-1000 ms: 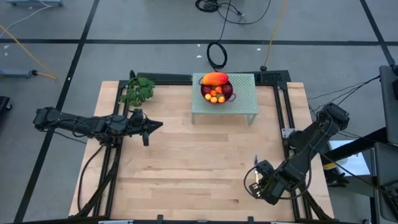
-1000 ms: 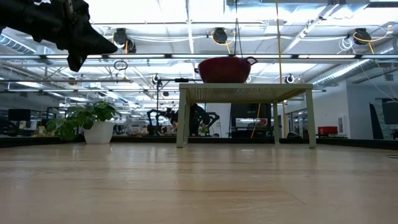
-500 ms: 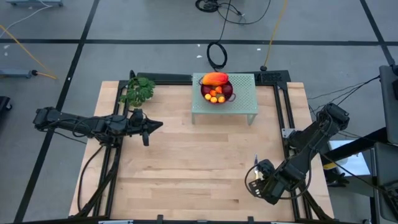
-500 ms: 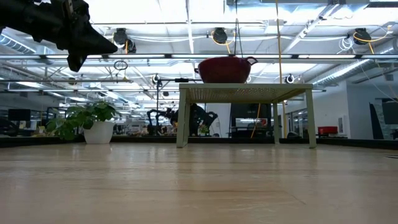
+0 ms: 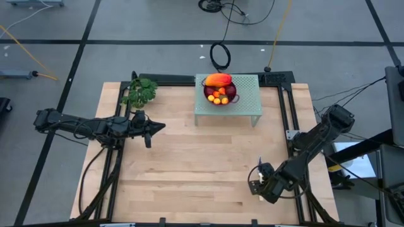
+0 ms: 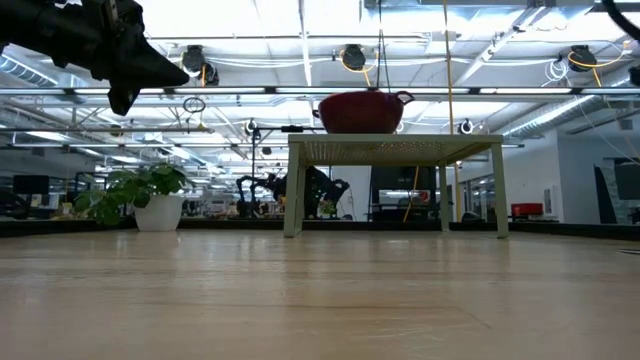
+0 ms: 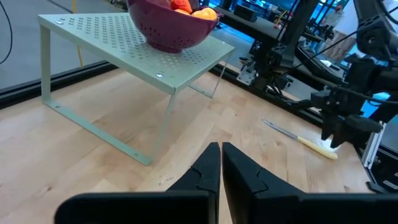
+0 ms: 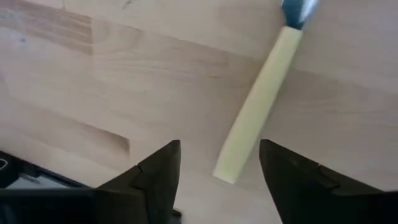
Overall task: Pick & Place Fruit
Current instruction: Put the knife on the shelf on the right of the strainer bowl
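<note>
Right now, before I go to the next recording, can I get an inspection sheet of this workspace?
Surface: wooden table, bare in the middle.
Job's things: fruit in a red bowl on a perforated stand.
Clutter: potted plant; yellow-handled knife flat on the wood.
Grippers: left end effector shut, raised; right end effector open directly above the knife handle.
Cables: on the floor beyond the table.
Surroundings: lab room behind.

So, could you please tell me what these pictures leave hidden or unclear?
- Fruit: low view, hidden by the bowl wall.
- Knife: right wrist view, blade cut off by the picture's edge.
- Small fruit pieces: high view, too small to count.
</note>
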Robot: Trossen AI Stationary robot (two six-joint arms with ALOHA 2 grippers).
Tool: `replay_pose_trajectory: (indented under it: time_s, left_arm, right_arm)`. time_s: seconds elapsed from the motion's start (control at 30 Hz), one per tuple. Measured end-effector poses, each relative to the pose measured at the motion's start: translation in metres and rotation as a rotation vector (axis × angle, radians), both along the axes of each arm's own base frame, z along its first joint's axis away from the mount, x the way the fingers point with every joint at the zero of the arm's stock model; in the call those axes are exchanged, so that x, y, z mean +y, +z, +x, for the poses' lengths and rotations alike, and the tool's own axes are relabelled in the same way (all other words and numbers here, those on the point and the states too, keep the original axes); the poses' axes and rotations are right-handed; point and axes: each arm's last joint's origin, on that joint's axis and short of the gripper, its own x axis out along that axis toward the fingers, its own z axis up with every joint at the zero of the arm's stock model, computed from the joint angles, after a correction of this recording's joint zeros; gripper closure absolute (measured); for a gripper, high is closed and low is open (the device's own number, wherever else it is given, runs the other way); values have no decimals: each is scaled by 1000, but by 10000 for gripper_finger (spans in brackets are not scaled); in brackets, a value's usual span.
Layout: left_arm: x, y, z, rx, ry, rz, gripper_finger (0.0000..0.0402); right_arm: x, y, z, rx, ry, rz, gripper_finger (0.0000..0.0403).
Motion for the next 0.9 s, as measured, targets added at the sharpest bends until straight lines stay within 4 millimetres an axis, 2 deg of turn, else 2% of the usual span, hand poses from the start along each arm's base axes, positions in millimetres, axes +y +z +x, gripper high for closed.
replay_pose_trajectory:
  time_s: [0.17, 0.5, 0.7, 0.9]
  left_arm:
    - [0, 0, 0, 0, 0, 0, 394]
    - [0, 0, 0, 5, -4, 14, 386]
    - [0, 0, 0, 7, -7, 21, 400]
    - [0, 0, 0, 7, -7, 21, 384]
  right_arm:
    - [-5, -7, 2, -1, -17, 3, 198]
    - [-8, -8, 0, 67, -31, 16, 209]
    - [-6, -7, 1, 54, -37, 31, 209]
    - [-2, -14, 4, 53, -41, 35, 209]
